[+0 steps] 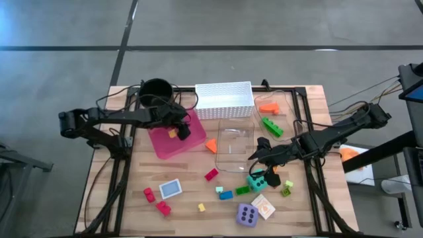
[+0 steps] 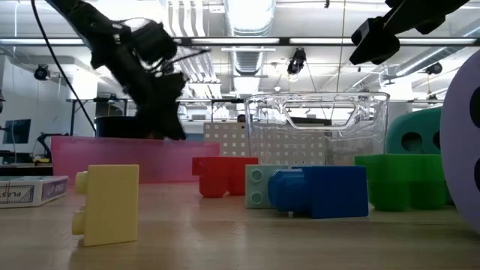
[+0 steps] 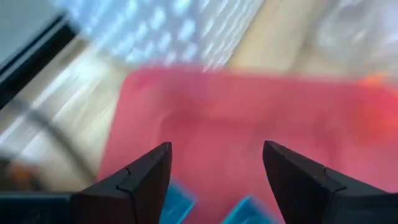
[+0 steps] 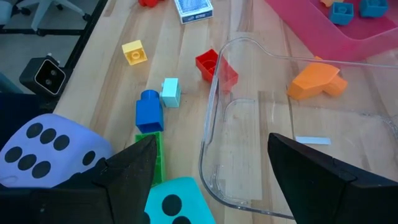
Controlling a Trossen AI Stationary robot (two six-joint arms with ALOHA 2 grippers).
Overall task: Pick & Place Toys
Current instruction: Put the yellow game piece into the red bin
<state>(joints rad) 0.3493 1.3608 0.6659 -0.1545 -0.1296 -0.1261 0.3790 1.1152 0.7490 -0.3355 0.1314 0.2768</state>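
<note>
The toys lie scattered on the table's near half: red (image 1: 211, 174), blue (image 1: 226, 195), green (image 1: 242, 190) and yellow (image 1: 201, 207) bricks, a teal die (image 1: 256, 180), a purple die (image 1: 248, 215) and a card (image 1: 170, 188). My left gripper (image 3: 216, 146) hangs open above the pink tray (image 1: 165, 144), with nothing between its fingers. Blue bricks (image 3: 180, 200) lie in the tray below it, and a yellow brick (image 1: 172, 133) as well. My right gripper (image 4: 212, 140) stands open above the near right rim of the clear tray (image 4: 214, 93), next to the teal die (image 4: 177, 200).
A black round pot (image 1: 155, 89) and a white perforated basket (image 1: 225, 99) stand at the far edge. At the far right, a second clear container holds an orange brick (image 1: 268, 108) and a green brick (image 1: 271, 125). An orange brick (image 1: 211, 145) lies between the pink and clear trays.
</note>
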